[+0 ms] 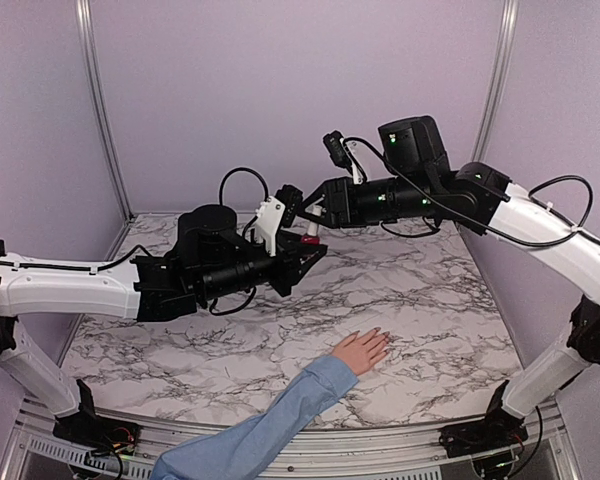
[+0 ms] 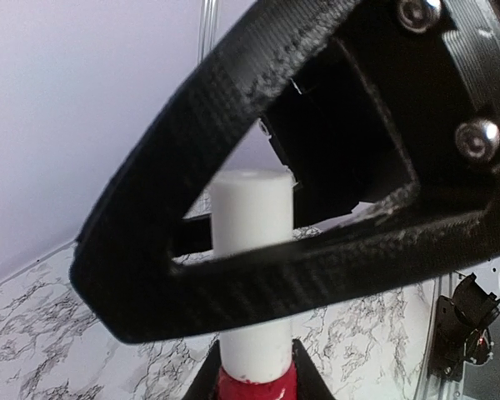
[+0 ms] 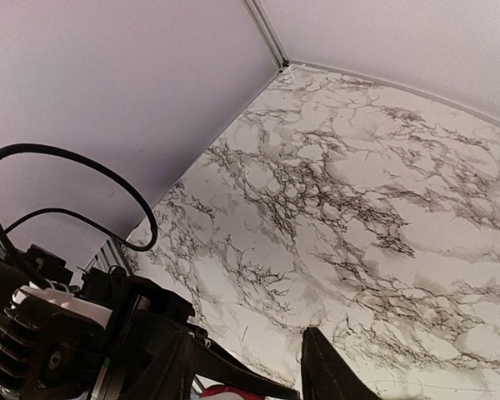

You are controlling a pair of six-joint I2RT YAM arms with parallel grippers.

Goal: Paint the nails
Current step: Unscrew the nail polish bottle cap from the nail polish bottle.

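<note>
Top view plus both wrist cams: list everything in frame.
bottle: one, red, between the grippers over the table's far half
cap: one, white, on the bottle
table: one, white marble with dark veins
walls: lilac, around the table
sleeve: one, light blue, near edge
hand: one, light-skinned, flat on the table
nails: pinkish, too small to count
left gripper: black, shut on the bottle
right gripper: black, at the cap, state unclear

smooth pale lilac walls point(image 1: 300, 90) enclose a white marble-patterned counter with grey veins point(image 1: 420, 300). slim silver metal posts point(image 1: 98, 100) rise at its far corners. the light is soft and even.
</note>
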